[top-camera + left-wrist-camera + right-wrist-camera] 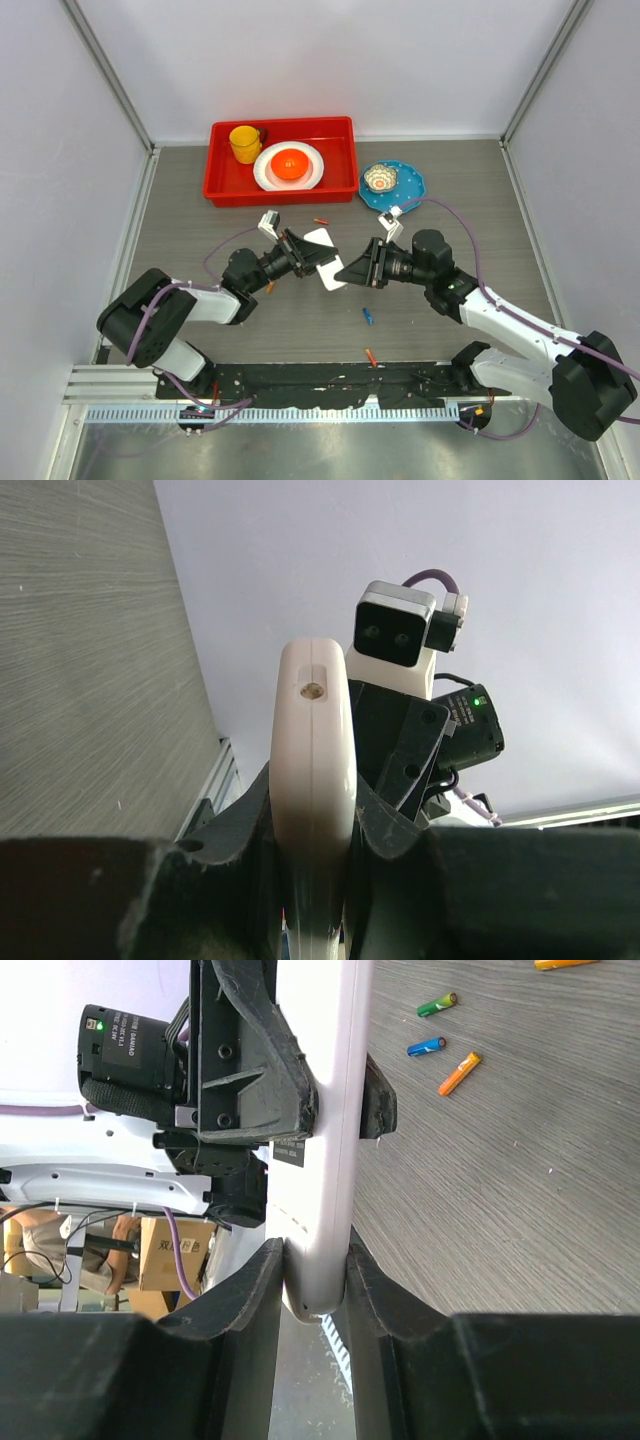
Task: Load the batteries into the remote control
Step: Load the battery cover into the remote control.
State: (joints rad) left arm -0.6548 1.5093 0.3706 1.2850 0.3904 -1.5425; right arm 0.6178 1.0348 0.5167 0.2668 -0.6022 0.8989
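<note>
At the rear left of the tabletop (pixel 200 320) a red tray (pixel 222 185) is seen, in which a yellow cup (pixel 245 143) and a white plate (pixel 268 175) carrying an orange bowl (pixel 291 164) are set. Nearer, the left fingers (pixel 240 825) are pressed onto the remote control (pixel 320 240), which is held off the tabletop near its middle. In the left wrist view the white handset is seen edge-on, clamped on both flat faces.

The batteries (pixel 368 316) are left loose on the tabletop. An orange battery (pixel 270 287) is found just beside the left wrist, a red battery (pixel 320 220) behind the remote control, a blue battery (pixel 369 318) nearer the arm bases, and a further orange one beyond it, close to the base rail. In the right wrist view a green battery (pixel 437 1004) is seen lying near the blue one.

To the right, the right fingers (pixel 245 1295) are closed on the other end of the remote control, one touching each face, so that it is pinched from both sides at once. At the rear right a blue plate (pixel 408 190) is set, with a small round dish (pixel 380 178) on it
</note>
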